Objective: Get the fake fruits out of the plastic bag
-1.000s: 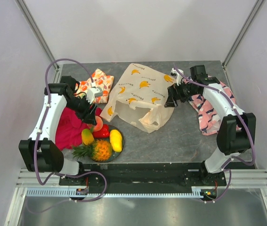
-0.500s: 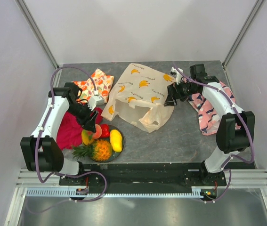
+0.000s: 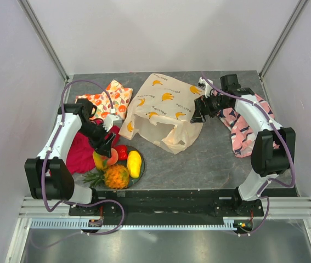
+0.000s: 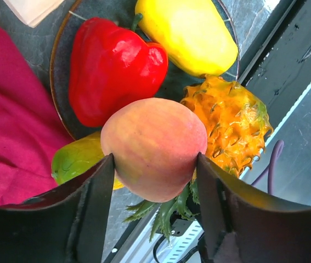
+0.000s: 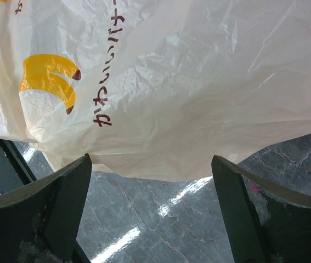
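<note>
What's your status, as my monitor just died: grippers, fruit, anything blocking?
Left gripper letting go of peach over the plate. Right gripper open, facing plastic bag, holding nothing. Pepper, mango, pineapple on plate. No obstruction seen.

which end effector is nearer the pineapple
Left. The left end effector is just beside the pineapple, letting go of a peach; the right end effector is across the table, by the bag.
</note>
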Robot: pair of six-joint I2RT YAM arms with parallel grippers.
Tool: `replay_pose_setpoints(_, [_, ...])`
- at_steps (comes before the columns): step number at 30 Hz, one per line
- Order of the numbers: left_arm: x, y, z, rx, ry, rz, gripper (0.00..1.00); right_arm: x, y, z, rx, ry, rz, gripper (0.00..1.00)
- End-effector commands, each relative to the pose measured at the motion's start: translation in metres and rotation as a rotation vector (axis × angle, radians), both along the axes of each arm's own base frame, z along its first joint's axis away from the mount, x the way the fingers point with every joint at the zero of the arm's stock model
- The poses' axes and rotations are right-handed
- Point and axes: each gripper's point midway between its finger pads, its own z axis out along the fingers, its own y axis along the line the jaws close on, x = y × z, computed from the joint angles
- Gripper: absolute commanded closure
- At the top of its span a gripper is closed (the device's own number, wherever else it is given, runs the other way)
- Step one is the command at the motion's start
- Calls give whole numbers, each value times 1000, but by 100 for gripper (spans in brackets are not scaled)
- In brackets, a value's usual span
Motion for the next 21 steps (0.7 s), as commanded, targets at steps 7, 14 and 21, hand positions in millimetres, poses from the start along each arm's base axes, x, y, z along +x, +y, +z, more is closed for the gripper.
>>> replay_pose_setpoints(7, [8,-7,36,-38,-54,-28,14,10,5,18,26,-55,10,2])
replay_pose_setpoints(14, [38,-24,85,-136,-153,10,1,26,0,41,-10,-131,-13,2])
replay_pose_setpoints(21, [132,-47,163,-278,-418,244,1,86,-39,100,-141,-326,-306,2])
